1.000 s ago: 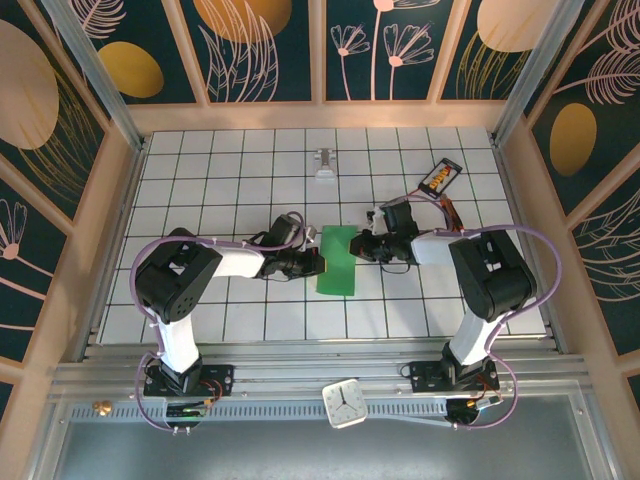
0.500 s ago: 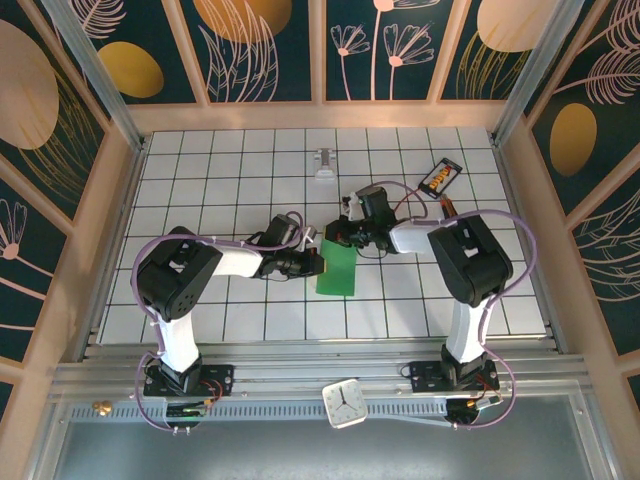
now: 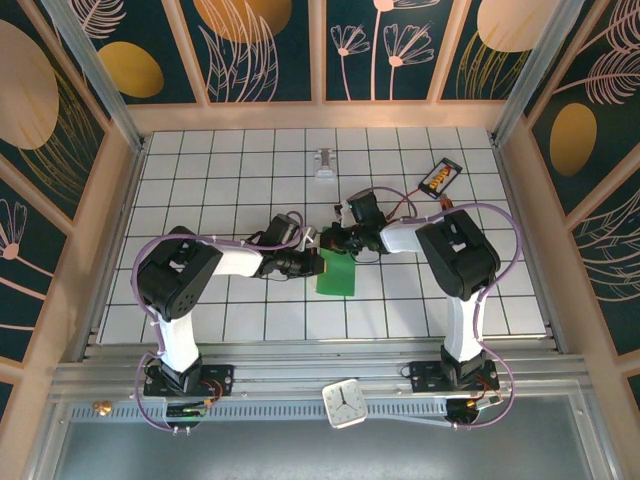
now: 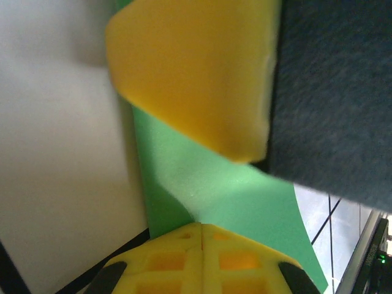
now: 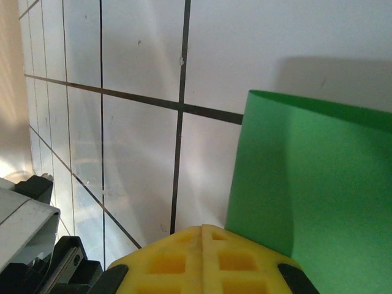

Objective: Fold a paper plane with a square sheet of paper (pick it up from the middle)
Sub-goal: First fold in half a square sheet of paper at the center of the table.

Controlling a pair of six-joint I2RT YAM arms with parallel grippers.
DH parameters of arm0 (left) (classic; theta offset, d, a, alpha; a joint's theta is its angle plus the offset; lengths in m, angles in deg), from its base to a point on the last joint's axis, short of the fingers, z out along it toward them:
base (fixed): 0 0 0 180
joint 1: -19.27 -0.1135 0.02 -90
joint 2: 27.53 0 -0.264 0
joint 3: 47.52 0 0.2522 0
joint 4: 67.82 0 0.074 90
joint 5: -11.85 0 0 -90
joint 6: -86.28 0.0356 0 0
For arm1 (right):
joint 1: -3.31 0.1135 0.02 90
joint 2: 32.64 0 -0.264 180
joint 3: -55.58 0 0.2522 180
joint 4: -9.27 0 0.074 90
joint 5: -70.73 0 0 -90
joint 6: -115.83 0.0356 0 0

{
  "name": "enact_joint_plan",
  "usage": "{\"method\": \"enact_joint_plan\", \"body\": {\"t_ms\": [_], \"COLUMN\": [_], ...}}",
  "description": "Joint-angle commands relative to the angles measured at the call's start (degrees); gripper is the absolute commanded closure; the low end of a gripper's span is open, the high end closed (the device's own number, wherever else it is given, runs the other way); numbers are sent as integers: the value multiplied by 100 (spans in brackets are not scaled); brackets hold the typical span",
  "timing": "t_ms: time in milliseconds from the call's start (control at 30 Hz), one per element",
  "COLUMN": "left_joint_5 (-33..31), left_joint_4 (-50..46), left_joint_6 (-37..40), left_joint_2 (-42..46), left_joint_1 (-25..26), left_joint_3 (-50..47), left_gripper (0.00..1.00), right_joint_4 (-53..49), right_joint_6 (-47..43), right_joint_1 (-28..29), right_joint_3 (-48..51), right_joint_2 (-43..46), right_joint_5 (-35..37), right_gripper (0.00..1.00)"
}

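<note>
I see the thin bright green paper sheet (image 3: pixel 337 274) folded only into a narrow rectangle, so the pointed plane folds are still left to do. My left gripper (image 3: pixel 318 263) and right gripper (image 3: pixel 337 241) both have jaws pressed together at its edges.

No legible text, number or brand is found.

Clock (image 3: pixel 347 403), on the front rail below the worktop (image 3: pixel 200 200): white face with two dark hands; the dial markings are too small to read.

Small black device (image 3: pixel 440 177), at the far right of the worktop: orange panel with dark marks that cannot be made out as characters.

Square sheet of paper (image 5: pixel 318 184): plain green face, seen close in both wrist views.

Worktop: plain black grid lines on white.

Wall panels (image 3: pixel 260 50), behind and at the sides: drawn flowers and gold ovals, pictorial only.
</note>
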Motion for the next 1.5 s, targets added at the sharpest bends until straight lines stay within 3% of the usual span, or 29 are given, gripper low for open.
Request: {"method": "enact_joint_plan", "body": {"t_ms": [0, 733, 1200, 1467], "left_joint_5": [-281, -256, -1139, -1200], "left_joint_4": [-949, -1559, -3016, -3167], "left_joint_6": [186, 718, 1532, 1718], "left_joint_2": [-341, -530, -776, -880], "left_joint_1": [-18, -21, 105, 174], "left_joint_3": [-157, 11, 592, 548], "left_gripper": [100, 100, 100, 100], "right_joint_4": [-337, -737, -505, -342], "right_joint_6": [-196, -368, -30, 149], "right_joint_1": [54, -252, -312, -514], "right_joint_3": [-187, -898, -904, -1002], "right_joint_2": [-185, -714, -816, -839], "right_joint_5": [181, 655, 471, 427], "right_gripper": [100, 100, 100, 100]}}
